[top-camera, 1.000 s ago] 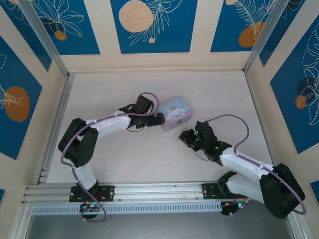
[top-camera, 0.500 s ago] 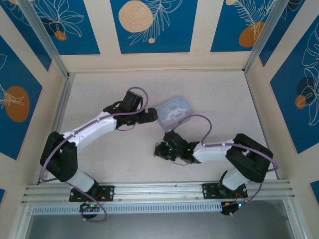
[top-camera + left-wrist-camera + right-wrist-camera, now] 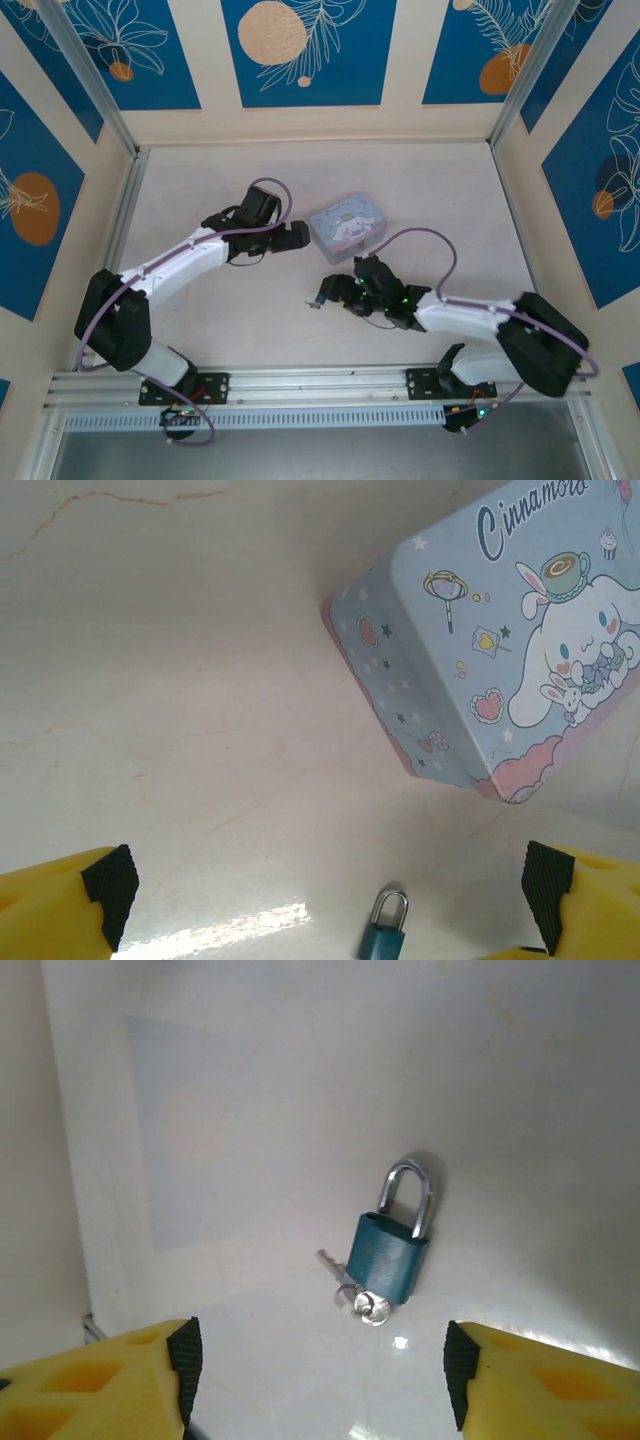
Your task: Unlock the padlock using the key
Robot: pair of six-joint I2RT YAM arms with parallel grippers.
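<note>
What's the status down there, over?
Left tool open, right tool open. Padlock lying flat, looks shut; key beside its base. Tin ahead of left tool.

You have a pale blue rectangular tin [image 3: 348, 226] lying flat on the white counter [image 3: 440, 180], lid up and turned at an angle to the counter's edges. On its lid, script lettering starting "Cinnamoro" sits above a white long-eared cartoon figure, with pink clouds along one border. Small hearts and stars dot its side wall. Behind the tin, the back wall carries blue panels [image 3: 303, 50] with orange circles and white leaf outlines. In front of the tin, an aluminium rail [image 3: 320, 382] runs along the counter's near edge.
</note>
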